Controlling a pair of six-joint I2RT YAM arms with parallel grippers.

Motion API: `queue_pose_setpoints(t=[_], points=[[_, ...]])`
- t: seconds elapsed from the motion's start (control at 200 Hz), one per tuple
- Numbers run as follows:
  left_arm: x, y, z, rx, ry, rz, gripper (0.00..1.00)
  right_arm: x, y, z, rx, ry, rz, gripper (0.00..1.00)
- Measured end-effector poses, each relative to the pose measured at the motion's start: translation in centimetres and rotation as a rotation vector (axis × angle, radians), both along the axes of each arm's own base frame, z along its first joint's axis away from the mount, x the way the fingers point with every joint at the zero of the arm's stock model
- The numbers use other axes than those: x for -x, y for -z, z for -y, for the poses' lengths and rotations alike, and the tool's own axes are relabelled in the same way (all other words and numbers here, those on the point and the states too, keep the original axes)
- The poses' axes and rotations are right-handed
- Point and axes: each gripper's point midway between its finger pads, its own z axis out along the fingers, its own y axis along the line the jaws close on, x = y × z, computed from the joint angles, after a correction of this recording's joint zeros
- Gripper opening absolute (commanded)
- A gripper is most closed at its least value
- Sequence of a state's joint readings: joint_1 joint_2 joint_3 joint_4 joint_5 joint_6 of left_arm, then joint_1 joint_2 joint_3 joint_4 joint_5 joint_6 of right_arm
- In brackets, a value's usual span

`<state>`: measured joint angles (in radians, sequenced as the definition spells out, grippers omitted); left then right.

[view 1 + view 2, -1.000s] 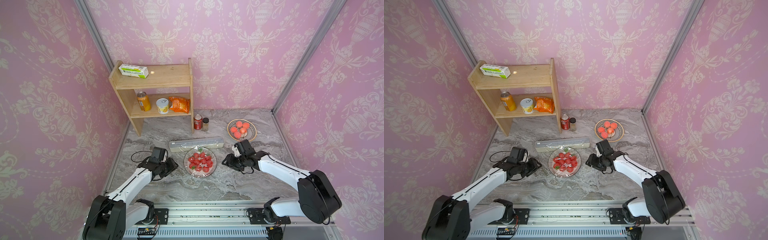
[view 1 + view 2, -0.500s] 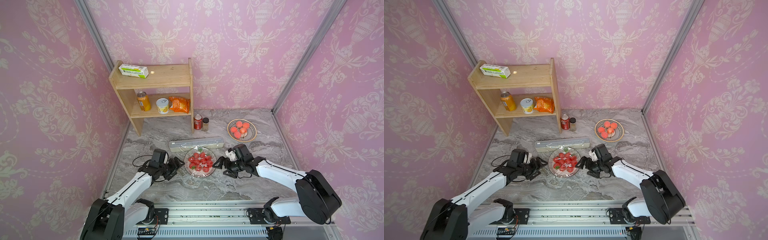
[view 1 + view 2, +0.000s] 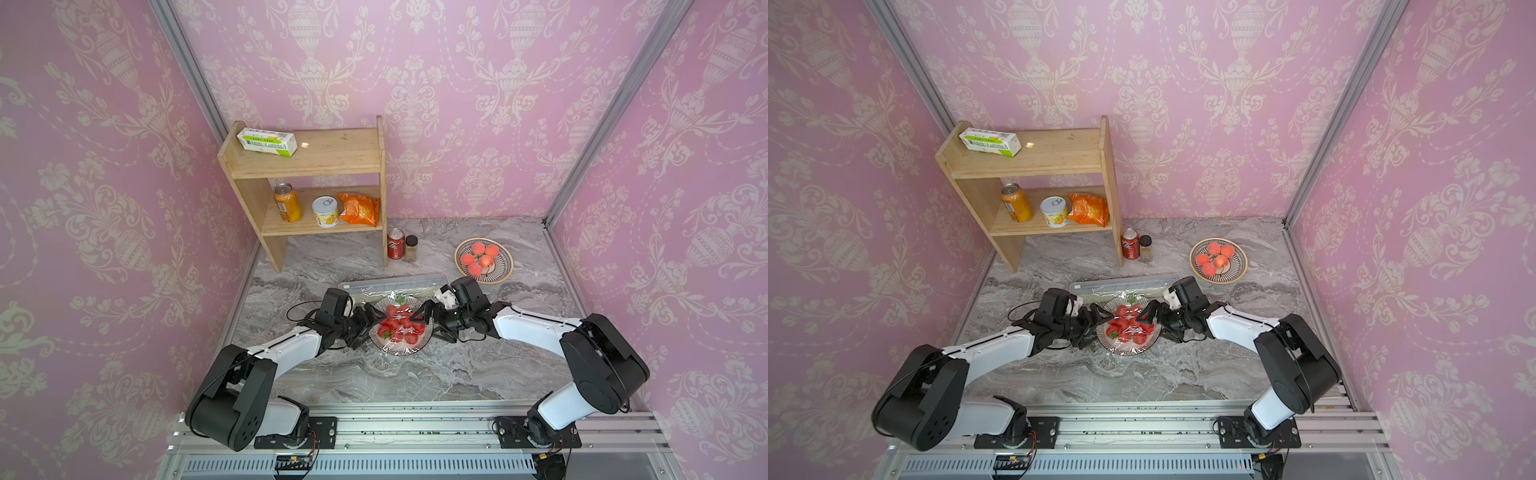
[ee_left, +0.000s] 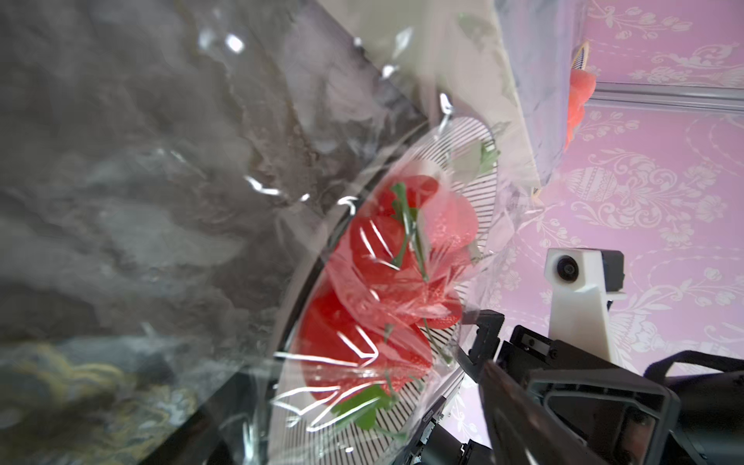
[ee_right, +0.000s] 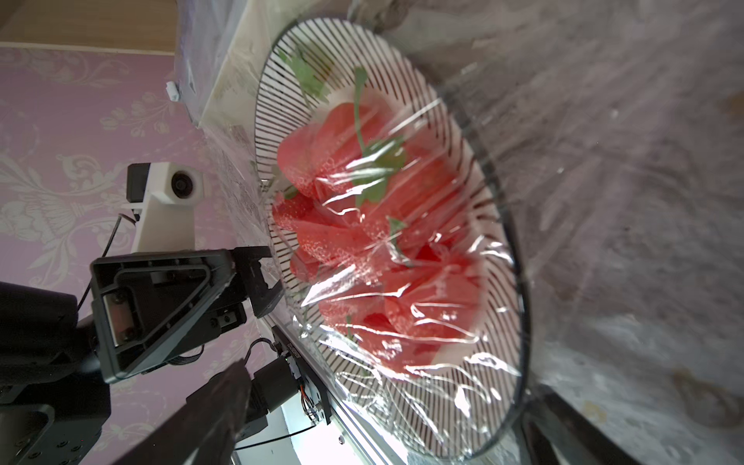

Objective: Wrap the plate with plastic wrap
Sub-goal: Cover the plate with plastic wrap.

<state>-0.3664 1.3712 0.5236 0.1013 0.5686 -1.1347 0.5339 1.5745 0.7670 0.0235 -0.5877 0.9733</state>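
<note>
Your left pincer (image 3: 368, 326) and right pincer (image 3: 432, 322) gape open either side of the plate (image 3: 401, 351); plastic wrap (image 5: 402, 241) drapes over it. Press its loose edges gently under the rim.

Crinkled plastic wrap (image 5: 422, 306) covers the striped plate (image 5: 406, 414) of strawberries (image 5: 342, 133); left claw (image 5: 261, 290) just beside its rim

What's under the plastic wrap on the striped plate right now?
Under the plastic wrap lie red strawberries with green leaves, on the striped plate. The fruit hides the plate's centre; whether the film tucks beneath the rim cannot be seen.
</note>
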Motion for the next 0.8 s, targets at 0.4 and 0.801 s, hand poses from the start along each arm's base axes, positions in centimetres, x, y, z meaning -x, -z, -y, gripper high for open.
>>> queue_pose_setpoints(t=[0.4, 0.801], points=[[0.1, -1.9, -1.3, -0.112, 0.061, 0.055, 0.95, 0.6, 0.0, 1.5, 0.103, -0.048, 0.001, 1.00], [-3.6, -1.4, -2.0, -0.228, 0.121, 0.065, 0.98, -2.2, -0.2, 1.9, 0.214, -0.065, 0.024, 1.00]])
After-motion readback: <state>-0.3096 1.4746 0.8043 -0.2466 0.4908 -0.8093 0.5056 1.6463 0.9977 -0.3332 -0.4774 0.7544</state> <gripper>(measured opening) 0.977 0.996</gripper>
